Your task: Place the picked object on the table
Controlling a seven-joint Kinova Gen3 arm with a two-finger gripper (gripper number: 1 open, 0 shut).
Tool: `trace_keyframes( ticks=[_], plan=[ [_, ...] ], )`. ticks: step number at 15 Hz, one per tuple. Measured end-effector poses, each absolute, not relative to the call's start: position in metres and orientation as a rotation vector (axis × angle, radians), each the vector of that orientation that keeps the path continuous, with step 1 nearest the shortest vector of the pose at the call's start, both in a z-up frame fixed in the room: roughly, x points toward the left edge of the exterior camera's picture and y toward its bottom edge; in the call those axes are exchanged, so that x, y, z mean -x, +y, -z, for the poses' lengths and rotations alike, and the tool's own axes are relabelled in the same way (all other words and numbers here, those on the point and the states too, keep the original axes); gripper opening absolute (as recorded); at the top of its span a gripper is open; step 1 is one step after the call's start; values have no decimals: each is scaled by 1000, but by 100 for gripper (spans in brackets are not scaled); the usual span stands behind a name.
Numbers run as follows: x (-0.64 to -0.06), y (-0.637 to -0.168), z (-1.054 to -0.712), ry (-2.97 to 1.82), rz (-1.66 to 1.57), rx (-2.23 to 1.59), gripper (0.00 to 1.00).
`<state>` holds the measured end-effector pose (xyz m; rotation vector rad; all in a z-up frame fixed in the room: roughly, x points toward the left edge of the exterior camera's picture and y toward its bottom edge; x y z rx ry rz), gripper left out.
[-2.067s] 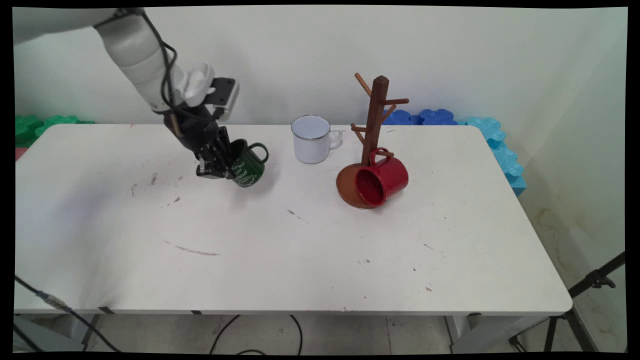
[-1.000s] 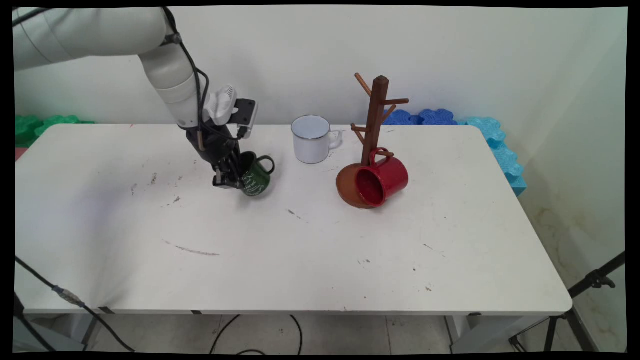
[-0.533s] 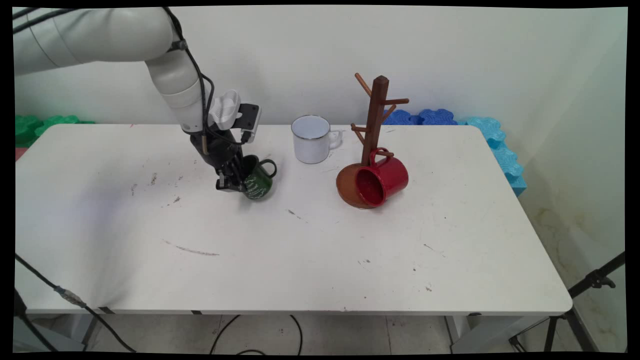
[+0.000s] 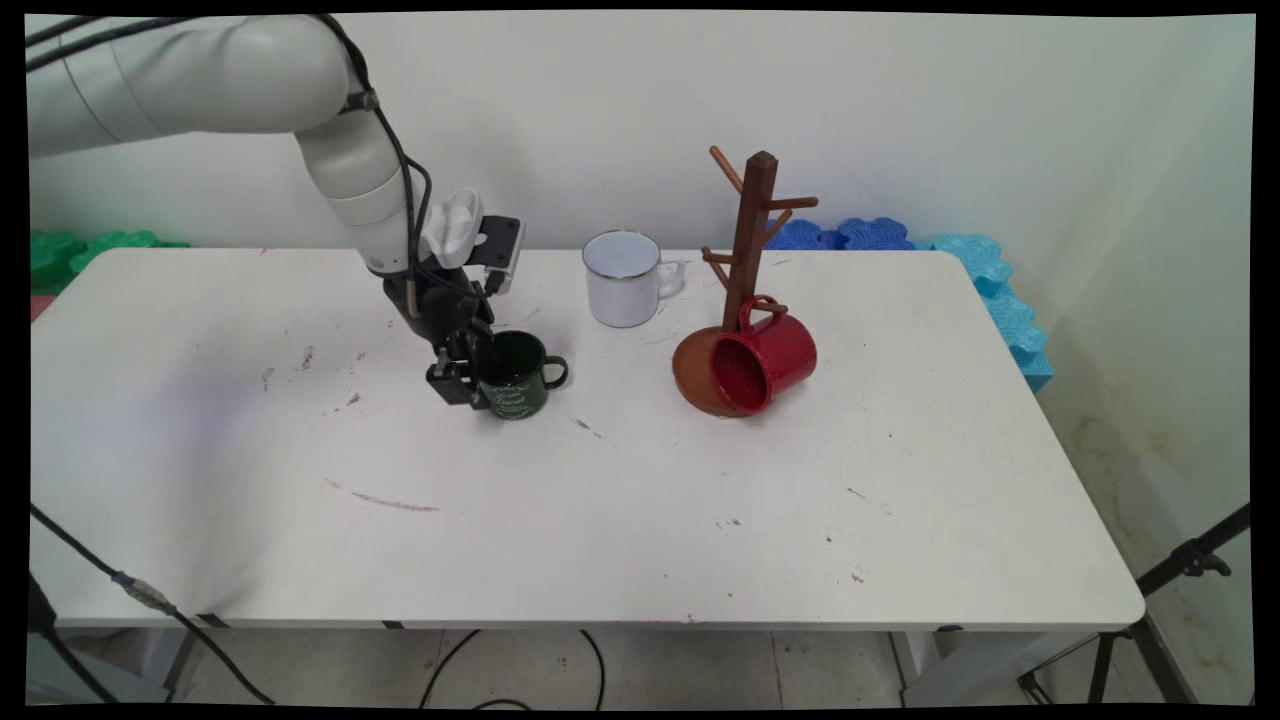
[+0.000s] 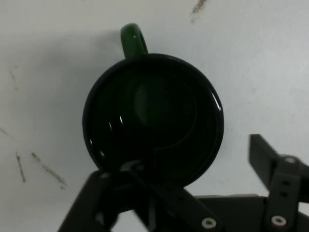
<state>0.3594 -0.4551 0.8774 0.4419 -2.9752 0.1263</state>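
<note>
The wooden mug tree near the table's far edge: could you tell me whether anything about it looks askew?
Yes: the brown wooden mug tree has a glossy red mug hanging by its handle from a low peg, tipped sideways with its mouth facing the camera.

I see a dark green mug (image 4: pixel 516 378) standing upright on the white table (image 4: pixel 640 520), mouth up, left of the middle and in the far half. It is glossy, with white lettering on its side that I can't read. Its loop handle points toward the picture's right in the main view. The inside looks dark and, I think, empty.
</note>
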Motion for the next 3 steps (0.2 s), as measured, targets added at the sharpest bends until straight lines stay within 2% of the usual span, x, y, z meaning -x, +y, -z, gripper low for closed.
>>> trace_keyframes(
  ticks=[3],
  plan=[
    [-359,-454,-876,-2971,-123,-440,100]
  ],
)
